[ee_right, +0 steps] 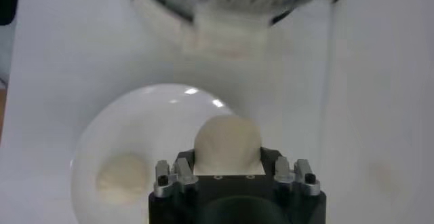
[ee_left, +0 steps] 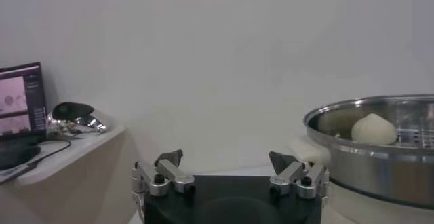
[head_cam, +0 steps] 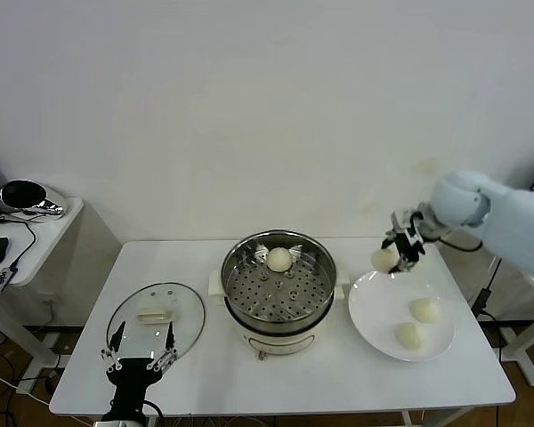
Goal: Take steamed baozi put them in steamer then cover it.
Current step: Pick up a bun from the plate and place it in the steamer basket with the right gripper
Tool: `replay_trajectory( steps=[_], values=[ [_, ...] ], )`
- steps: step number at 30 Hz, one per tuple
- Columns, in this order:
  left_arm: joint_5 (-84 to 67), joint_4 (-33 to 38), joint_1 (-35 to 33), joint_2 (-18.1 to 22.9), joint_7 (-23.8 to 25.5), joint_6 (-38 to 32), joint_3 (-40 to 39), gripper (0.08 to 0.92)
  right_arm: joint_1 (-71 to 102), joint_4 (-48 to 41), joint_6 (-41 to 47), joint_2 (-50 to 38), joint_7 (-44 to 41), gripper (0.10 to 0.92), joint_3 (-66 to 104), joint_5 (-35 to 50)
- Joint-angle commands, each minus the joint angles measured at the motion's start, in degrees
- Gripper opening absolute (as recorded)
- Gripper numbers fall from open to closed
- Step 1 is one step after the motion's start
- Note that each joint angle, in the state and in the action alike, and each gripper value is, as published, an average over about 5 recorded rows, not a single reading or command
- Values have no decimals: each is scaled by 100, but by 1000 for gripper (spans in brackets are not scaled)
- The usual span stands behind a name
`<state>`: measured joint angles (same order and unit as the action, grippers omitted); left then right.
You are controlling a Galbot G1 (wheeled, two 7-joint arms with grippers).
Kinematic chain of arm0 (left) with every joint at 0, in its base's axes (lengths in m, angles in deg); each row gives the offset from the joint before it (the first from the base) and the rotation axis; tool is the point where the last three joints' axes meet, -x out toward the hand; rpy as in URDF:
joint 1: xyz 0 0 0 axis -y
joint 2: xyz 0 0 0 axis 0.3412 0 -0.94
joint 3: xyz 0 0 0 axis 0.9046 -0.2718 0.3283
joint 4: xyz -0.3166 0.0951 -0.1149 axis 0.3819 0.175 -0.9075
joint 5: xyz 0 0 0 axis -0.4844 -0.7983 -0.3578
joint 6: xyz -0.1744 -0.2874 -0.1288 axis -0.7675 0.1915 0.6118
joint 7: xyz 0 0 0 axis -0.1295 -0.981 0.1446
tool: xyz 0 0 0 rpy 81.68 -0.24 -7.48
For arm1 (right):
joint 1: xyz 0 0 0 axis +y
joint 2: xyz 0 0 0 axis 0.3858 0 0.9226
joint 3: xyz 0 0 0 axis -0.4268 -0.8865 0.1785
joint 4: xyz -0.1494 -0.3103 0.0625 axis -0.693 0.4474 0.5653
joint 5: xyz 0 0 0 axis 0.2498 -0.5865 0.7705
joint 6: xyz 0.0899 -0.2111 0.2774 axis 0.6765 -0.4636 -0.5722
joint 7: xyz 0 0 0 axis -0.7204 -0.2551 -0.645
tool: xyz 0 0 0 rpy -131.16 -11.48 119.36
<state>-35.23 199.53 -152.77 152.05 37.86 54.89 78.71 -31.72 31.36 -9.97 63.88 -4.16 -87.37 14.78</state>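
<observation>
My right gripper (head_cam: 397, 250) is shut on a cream-white baozi (head_cam: 384, 259), held in the air above the far left rim of the white plate (head_cam: 378, 302). In the right wrist view the bun (ee_right: 227, 140) fills the space between the jaws of the right gripper (ee_right: 227, 159). Two more baozi (head_cam: 424, 310) (head_cam: 410, 334) lie on the plate. The steel steamer (head_cam: 249, 289) stands open at the table's middle with one baozi (head_cam: 279, 259) on its perforated tray. The glass cover (head_cam: 156, 313) lies flat on the table to the left. My left gripper (head_cam: 141, 353) waits open at the front left, just in front of the cover.
A side table (head_cam: 36, 236) with a shiny dark object (head_cam: 25, 196) stands to the far left. In the left wrist view the steamer's rim (ee_left: 380, 152) is off to one side, with the baozi (ee_left: 373, 129) inside. The table's front edge runs close to the left gripper.
</observation>
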Motion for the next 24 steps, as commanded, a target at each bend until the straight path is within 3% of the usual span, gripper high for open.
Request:
replay_trajectory(
  steps=[1, 11, 24],
  values=[
    [-3, 8, 7, -7, 2, -4, 4, 823, -1499, 513, 510, 441, 161, 609, -848, 1053],
    [-28, -17, 51, 34, -16, -9, 70, 823, -560, 48, 1313, 2161, 838, 611, -636, 2121],
    [-14, -98, 66, 79, -14, -5, 137, 823, 748, -1098, 1760, 3430, 1524, 615, -419, 1999]
  ],
)
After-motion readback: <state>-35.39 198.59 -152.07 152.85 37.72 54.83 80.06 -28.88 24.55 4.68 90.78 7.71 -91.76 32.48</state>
